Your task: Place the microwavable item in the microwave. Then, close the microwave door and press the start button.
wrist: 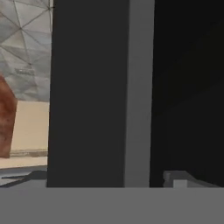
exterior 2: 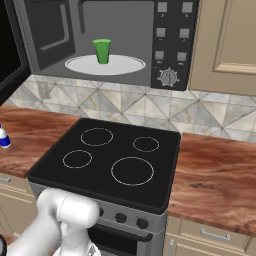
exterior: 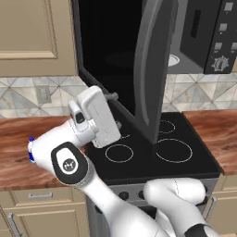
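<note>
Gripper [exterior: 112,96] jaws spread wide, holding nothing, beside open microwave door [exterior: 150,69]; green cup [exterior 2: 102,51] upright on microwave [exterior 2: 165,45] turntable [exterior 2: 125,65]

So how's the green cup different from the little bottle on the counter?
The green cup stands on the white turntable inside the open microwave; the bottle sits low on the wooden counter left of the stove. The cup is plain green and tapered with an open top; the bottle is white with blue on it. Both stand upright, and neither is held.
</note>
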### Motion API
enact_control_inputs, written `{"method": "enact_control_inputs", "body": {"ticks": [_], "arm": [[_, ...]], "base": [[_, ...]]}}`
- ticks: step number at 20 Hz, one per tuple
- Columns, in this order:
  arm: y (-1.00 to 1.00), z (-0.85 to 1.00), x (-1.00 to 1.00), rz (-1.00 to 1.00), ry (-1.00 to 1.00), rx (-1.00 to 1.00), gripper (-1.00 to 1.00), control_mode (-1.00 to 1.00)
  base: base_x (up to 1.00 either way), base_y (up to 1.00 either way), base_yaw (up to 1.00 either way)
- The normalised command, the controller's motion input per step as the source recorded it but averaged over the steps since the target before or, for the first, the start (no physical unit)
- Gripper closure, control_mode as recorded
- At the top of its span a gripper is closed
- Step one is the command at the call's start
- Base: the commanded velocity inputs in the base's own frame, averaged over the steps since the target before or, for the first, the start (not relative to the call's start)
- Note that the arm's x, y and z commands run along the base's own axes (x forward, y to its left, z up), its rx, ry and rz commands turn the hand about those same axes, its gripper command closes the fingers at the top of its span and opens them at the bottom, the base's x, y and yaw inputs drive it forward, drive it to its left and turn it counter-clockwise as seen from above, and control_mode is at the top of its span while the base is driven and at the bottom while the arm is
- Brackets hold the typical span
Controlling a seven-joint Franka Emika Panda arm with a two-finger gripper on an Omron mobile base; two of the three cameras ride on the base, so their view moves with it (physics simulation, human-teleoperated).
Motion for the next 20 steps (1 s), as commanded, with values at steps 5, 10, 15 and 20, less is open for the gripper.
{"method": "enact_control_inputs", "body": {"ticks": [5,10,15,20], "arm": [[-1.0,0.34,-0.01,0.0,-0.1,0.1,-1.0,-1.0],[-0.99,0.39,0.0,0.0,-0.04,0.11,-1.0,-1.0],[-0.86,0.46,0.02,0.0,-0.01,0.13,-1.0,-1.0],[-0.69,0.48,0.14,0.0,0.0,0.15,-1.0,-1.0]], "base": [[0.0,0.0,0.0],[0.0,0.0,0.0],[0.0,0.0,0.0],[0.0,0.0,0.0]]}}
